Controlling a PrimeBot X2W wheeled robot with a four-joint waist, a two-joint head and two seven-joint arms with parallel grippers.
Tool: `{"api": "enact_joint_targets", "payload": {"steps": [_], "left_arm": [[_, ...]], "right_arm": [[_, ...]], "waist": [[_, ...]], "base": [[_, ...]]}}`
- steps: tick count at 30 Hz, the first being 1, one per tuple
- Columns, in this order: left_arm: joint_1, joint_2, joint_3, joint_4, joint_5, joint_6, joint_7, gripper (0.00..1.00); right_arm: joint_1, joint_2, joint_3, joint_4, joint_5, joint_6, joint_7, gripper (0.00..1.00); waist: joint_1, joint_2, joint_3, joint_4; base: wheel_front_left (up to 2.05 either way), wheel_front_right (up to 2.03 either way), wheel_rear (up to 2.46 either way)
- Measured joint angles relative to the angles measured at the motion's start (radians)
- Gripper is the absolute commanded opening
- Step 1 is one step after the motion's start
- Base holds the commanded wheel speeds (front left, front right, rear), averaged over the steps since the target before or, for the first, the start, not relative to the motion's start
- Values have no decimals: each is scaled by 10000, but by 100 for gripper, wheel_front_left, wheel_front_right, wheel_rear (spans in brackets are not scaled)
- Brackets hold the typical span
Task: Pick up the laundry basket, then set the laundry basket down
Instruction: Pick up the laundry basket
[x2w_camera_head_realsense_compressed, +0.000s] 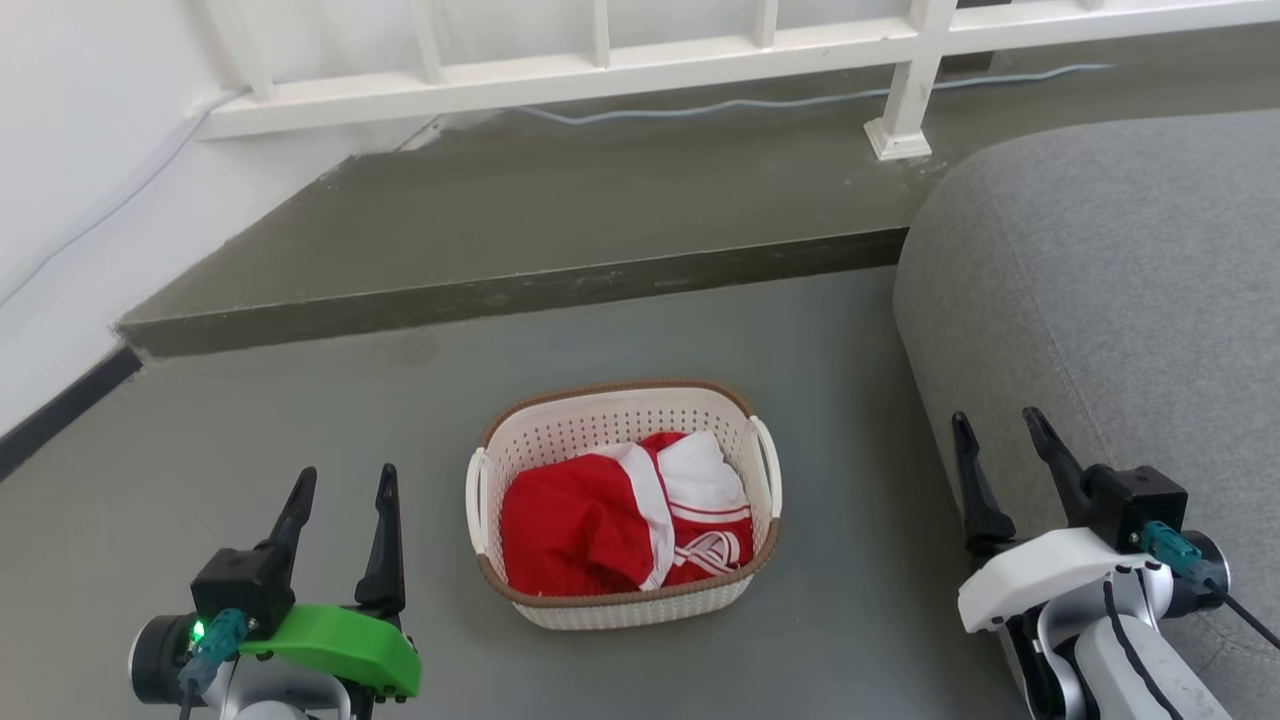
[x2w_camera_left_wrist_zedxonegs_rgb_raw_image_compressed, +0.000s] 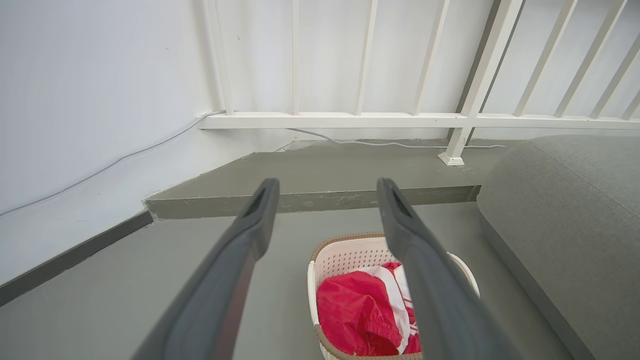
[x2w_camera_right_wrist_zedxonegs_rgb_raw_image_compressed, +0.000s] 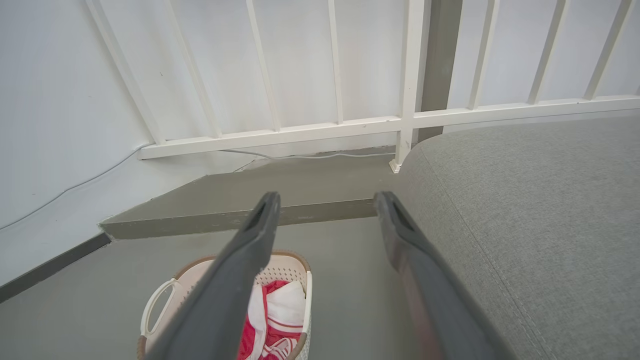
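**While Both Grippers Wait Open, Basket Sits Upright on the Floor**

Seen from the head camera, the laundry basket (x2w_camera_head_realsense_compressed: 640, 608) stands upright on the grey floor (x2w_camera_head_realsense_compressed: 250, 450), open top up, midway between the two arms and touching neither. Its wider span seems to run left to right, handle to handle, with the right end turned slightly farther away; foreshortening makes the long axis hard to judge. A red and white garment (x2w_camera_head_realsense_compressed: 580, 530) lies bunched inside. The left gripper (x2w_camera_head_realsense_compressed: 346, 473) hangs near and left of the basket, fingers spread and empty. The right gripper (x2w_camera_head_realsense_compressed: 995, 416) is well to the right, also spread and empty, against the edge of a grey sofa (x2w_camera_head_realsense_compressed: 1100, 280). Beyond the basket are a low step (x2w_camera_head_realsense_compressed: 500, 290) and a white railing (x2w_camera_head_realsense_compressed: 600, 60).

From the left wrist, the left gripper (x2w_camera_left_wrist_zedxonegs_rgb_raw_image_compressed: 327, 182) is parted with nothing between its fingers; the basket (x2w_camera_left_wrist_zedxonegs_rgb_raw_image_compressed: 345, 255) lies below, partly behind the right-hand finger.

From the right wrist, the right gripper (x2w_camera_right_wrist_zedxonegs_rgb_raw_image_compressed: 327, 195) is likewise released, and the basket (x2w_camera_right_wrist_zedxonegs_rgb_raw_image_compressed: 285, 272) sits low and to the left.
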Motion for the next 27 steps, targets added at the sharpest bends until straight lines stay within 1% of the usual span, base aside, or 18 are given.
{"api": "enact_joint_targets", "payload": {"steps": [12,27], "left_arm": [[-31,-8,2,-169,2,0,0,100],[-706,-15,-38,-470,17,-61,0,100]], "right_arm": [[-108,69,-19,-153,-35,-2,0,100],[-842,217,-15,-410,-184,-2,0,100]], "waist": [[0,0,669,15],[0,0,2206,100]], "base": [[0,0,0],[0,0,0]]}}
